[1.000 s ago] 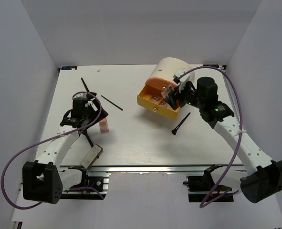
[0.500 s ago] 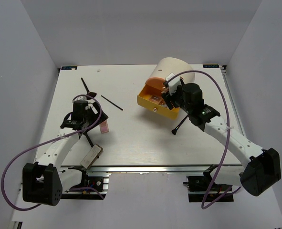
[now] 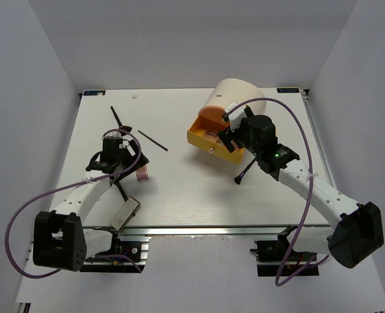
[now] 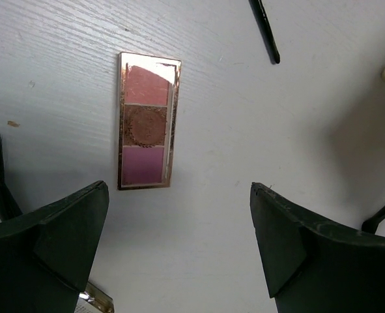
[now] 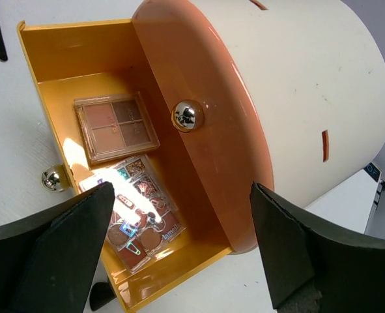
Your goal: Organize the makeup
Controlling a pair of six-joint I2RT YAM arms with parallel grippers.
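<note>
Makeup is split between the open drawer and the left half of the desk (image 3: 179, 195). A cream cylindrical drawer unit (image 3: 234, 98) stands toward the far right corner, its yellow drawer (image 3: 212, 145) pulled out toward the middle. The right arm's elbow has swung in from the right edge since 1 second ago, and the right fingers (image 5: 49, 248) have spread wider. They now stand well apart above the drawer, holding and touching nothing. The left arm has barely shifted. The left fingers (image 4: 49, 241) are as wide apart as before, hanging over the desk with nothing between them.

A silvery-beige compact (image 3: 126, 214) lies near the near edge on the left, where it lay before. Inside the drawer are 2 palettes: a brown 4-pan palette (image 5: 116, 126) toward the back and a multicoloured palette (image 5: 140, 215) nearer the front. A pink palette (image 4: 146, 120) with 3 pans lies flat on the desk beyond the left fingers, untouched. A black brush with a flared head (image 3: 246, 169) lies just on the near side of the drawer, and 2 thin black brushes (image 3: 152, 140) (image 3: 117, 116) lie toward the far left corner, all unmoved.
</note>
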